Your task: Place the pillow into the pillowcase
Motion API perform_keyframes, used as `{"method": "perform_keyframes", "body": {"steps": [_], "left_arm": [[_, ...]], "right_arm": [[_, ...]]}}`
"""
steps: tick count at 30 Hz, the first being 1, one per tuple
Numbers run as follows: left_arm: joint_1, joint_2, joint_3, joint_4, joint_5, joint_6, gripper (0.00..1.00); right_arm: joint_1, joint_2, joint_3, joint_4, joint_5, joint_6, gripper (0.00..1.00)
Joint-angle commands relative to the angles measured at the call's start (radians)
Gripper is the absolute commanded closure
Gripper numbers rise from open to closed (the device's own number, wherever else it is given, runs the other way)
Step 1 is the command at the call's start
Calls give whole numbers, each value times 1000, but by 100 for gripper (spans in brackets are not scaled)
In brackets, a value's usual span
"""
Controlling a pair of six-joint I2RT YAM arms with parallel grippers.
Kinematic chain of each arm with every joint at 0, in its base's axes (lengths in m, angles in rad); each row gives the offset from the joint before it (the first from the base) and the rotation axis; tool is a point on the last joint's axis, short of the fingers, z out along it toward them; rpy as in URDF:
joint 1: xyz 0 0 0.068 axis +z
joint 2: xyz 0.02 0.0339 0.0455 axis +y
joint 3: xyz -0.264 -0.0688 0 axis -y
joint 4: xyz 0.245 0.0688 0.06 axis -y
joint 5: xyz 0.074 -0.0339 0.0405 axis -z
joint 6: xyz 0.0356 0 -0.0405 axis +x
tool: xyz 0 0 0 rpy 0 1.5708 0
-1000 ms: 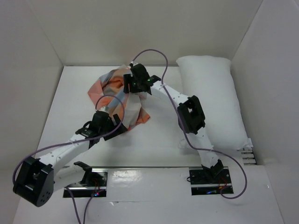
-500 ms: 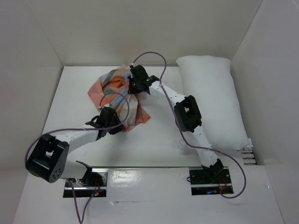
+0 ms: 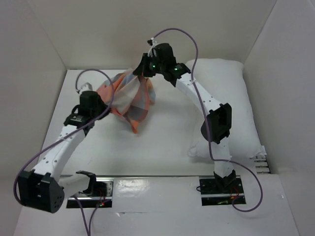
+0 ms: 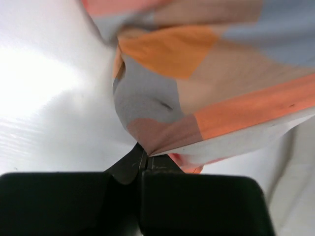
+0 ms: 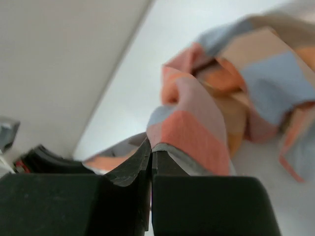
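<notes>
Both arms hold the checked pillowcase (image 3: 132, 96) up over the table (image 3: 162, 142), at about 11 o'clock in the overhead view. The left arm (image 3: 59, 147) slants from its base at 7 o'clock toward 10, and the left gripper (image 3: 104, 100) is pinched shut on the sleeve's 9 o'clock edge. The right arm (image 3: 216, 123) rises from 5 o'clock and arches back toward 12. There the right gripper (image 3: 142, 70) is clamped on the cloth's upper corner. The fabric hangs between the two grips and sags to a point toward 6 o'clock (whether that point touches the table cannot be told).

The white pillow (image 3: 236, 98) lies along the side wall (image 3: 285, 73), from 1 to 4 o'clock. It is apart from the pillowcase and partly crossed by the right arm. Bare table runs from the centre toward 6 and 9 o'clock. The back wall (image 3: 147, 29) stands close behind the right gripper at 12.

The wrist cameras show what the overhead view cannot. On the left, the black fingertips (image 4: 130, 164) meet on a bunched corner where orange, grey and cream checks converge. On the right, the fingertips (image 5: 135, 164) close on an orange-and-grey fold, with the rest of the sleeve billowing beyond toward 2 o'clock.
</notes>
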Motion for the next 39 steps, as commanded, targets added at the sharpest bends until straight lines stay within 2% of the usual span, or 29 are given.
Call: {"method": "perform_keyframes", "body": {"steps": [1, 3, 5, 6, 9, 11, 14, 19, 21, 22, 24, 26, 29, 32, 34, 35, 36, 39], "left_arm": [[131, -102, 119, -183, -36, 104, 100], [181, -113, 266, -215, 11, 172, 100], [225, -113, 375, -251, 65, 236, 100], [225, -103, 482, -264, 90, 300, 100], [238, -75, 638, -327, 169, 376, 100], [238, -44, 671, -360, 214, 423, 100], [238, -44, 641, -410, 214, 442, 100], [238, -34, 532, -438, 232, 451, 100], [238, -5, 492, -427, 323, 460, 54], [238, 40, 466, -427, 359, 460, 44], [238, 78, 441, -411, 456, 436, 42], [215, 100, 405, -378, 456, 407, 44], [167, 100, 391, -367, 398, 397, 51], [94, 111, 356, -358, 398, 385, 51], [23, 111, 332, -312, 378, 332, 45], [-59, 120, 317, -288, 368, 309, 44], [-96, 120, 281, -257, 367, 257, 37], [-225, 153, 214, -66, 377, 171, 30]], "right_arm": [[-84, -123, 44, 249, -129, 70, 100], [-98, -168, 7, 339, -175, 119, 100], [-107, -232, -22, 435, -166, 128, 100], [-107, -254, -35, 451, -139, 137, 100], [-116, -338, -151, 512, -68, 128, 100], [-141, -381, -272, 532, -7, 128, 100], [-208, -382, -357, 453, 41, 153, 100], [-332, -412, -513, 443, 50, 203, 100], [-357, -412, -551, 443, 40, 213, 100], [-357, -412, -552, 443, 40, 225, 100], [-379, -388, -552, 443, 40, 236, 100], [-388, -342, -523, 416, 40, 236, 100], [-388, -291, -495, 396, 40, 236, 100], [-388, -259, -467, 382, 29, 236, 100], [-388, -259, -479, 391, 29, 236, 100], [-388, -259, -479, 391, 29, 236, 100], [-388, -259, -479, 391, 20, 236, 100], [-388, -250, -479, 391, 20, 225, 100]]}}
